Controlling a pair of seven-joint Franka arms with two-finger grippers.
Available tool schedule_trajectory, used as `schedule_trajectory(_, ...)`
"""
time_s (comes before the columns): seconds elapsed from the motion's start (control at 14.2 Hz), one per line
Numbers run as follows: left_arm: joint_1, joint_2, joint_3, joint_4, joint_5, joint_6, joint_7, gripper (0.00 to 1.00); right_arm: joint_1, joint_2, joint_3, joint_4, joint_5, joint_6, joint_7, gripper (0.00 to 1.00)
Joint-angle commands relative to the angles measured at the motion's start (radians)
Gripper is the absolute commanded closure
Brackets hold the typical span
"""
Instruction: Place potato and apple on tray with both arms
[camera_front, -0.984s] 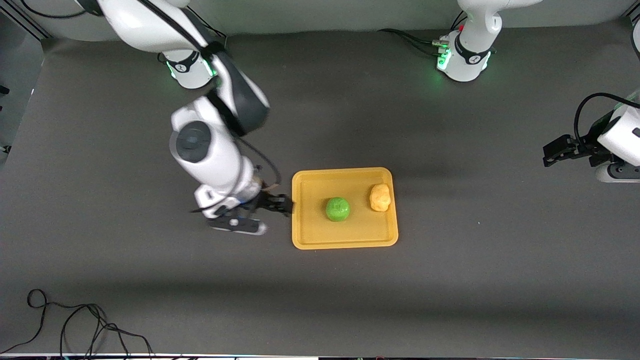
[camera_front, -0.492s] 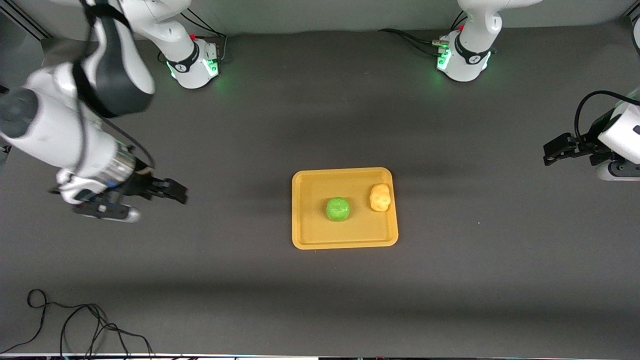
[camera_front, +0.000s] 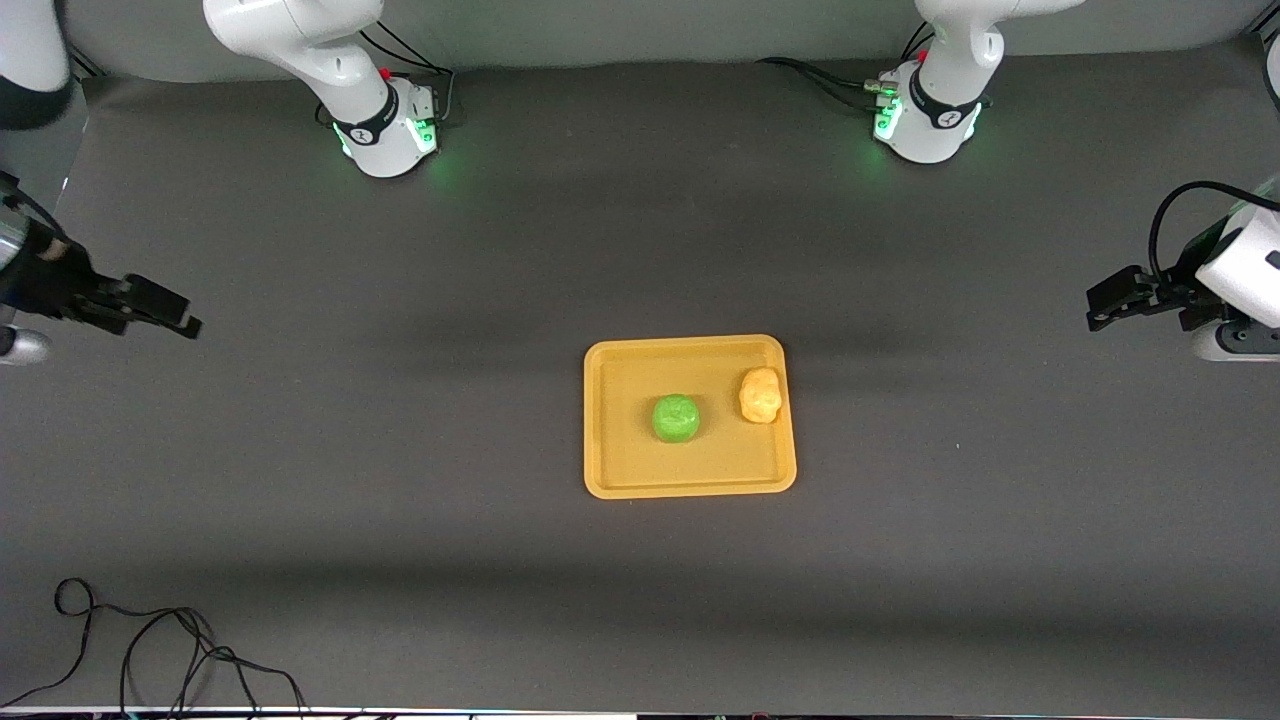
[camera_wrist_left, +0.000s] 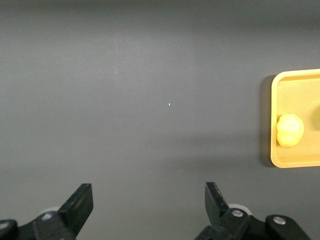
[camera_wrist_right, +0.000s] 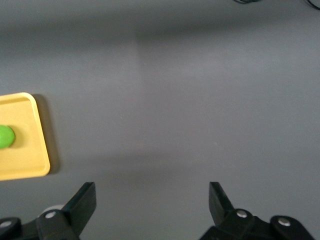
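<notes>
The tray (camera_front: 690, 482) is seen on the table, and both fruits lie in it. The apple (camera_front: 676, 418) is found near the tray's middle; the potato (camera_front: 760, 395) is set against the rim toward the left arm's end. The left gripper (camera_front: 1105, 309) is held empty with jaws spread, well apart from the tray. The right gripper (camera_front: 175, 313) is likewise parted and empty, well apart from the tray.

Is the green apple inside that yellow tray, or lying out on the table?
Inside. The apple sits on the floor of the tray, within its raised rim, beside the potato; neither gripper is near it.
</notes>
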Motion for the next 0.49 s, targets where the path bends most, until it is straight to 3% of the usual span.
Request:
schedule_trajectory(0.0, -0.001, -0.024, -0.002, -0.016, 0.013, -0.011, -0.001, 0.0, -0.174, -0.037, 0.173, 0.028, -0.04, -0.037, -0.012, 0.0)
schedule_trajectory(0.14, -0.001, -0.024, -0.002, -0.016, 0.013, -0.012, -0.001, 0.0, -0.262, -0.058, 0.259, 0.037, -0.046, -0.054, -0.004, 0.0)
schedule_trajectory(0.28, -0.001, -0.024, -0.002, -0.016, 0.011, -0.011, -0.001, 0.0, -0.283, -0.043, 0.267, 0.1, -0.045, -0.14, -0.001, 0.0)
schedule_trajectory(0.42, -0.001, -0.024, -0.002, -0.016, 0.011, -0.011, -0.001, 0.0, -0.289, -0.044, 0.29, 0.097, -0.058, -0.162, 0.006, 0.0)
